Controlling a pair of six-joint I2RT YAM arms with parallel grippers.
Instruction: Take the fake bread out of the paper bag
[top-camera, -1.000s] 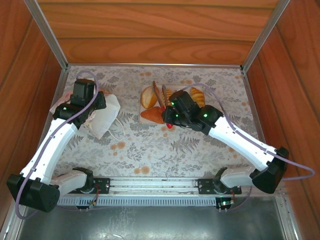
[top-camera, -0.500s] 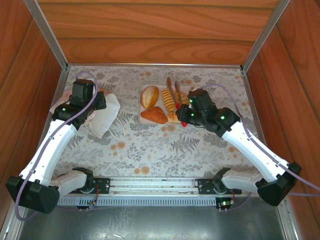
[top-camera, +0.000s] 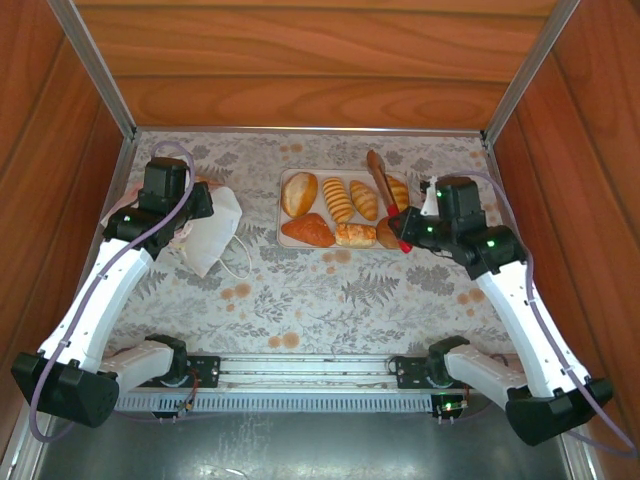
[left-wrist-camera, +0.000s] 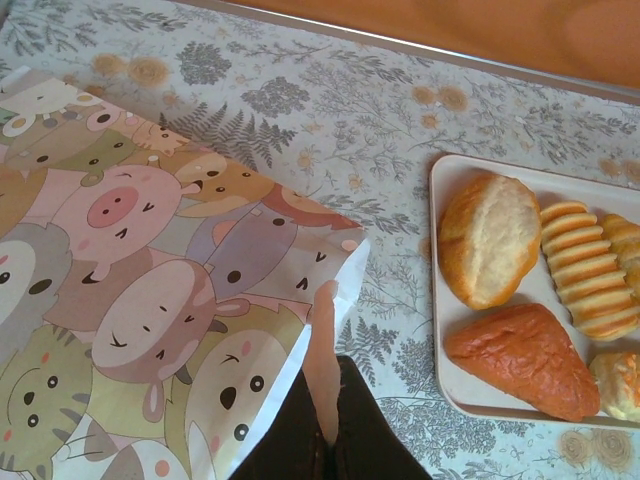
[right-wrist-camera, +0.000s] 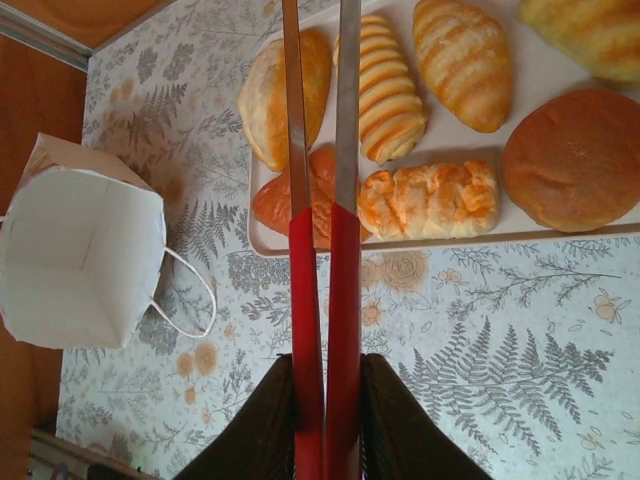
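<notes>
Top, left-wrist and right-wrist views of the bread-unpacking task. The paper bag (right-wrist-camera: 80, 260) is shown lying on its side at the left of the fern-patterned table (right-wrist-camera: 480, 330), its mouth turned toward the right wrist camera. Its animal-printed rim is pinched between the closed jaws of the left gripper (left-wrist-camera: 323, 330). The fake bread (right-wrist-camera: 430, 200), seven pieces in all, is laid out on the beige tray (left-wrist-camera: 455, 175), well apart from the bag. A pair of red-handled tongs (right-wrist-camera: 343, 300) is clamped by its handles in the nearly closed right gripper (right-wrist-camera: 327, 370). The metal blades are held close together, and nothing is gripped between them above the tray's right half.
</notes>
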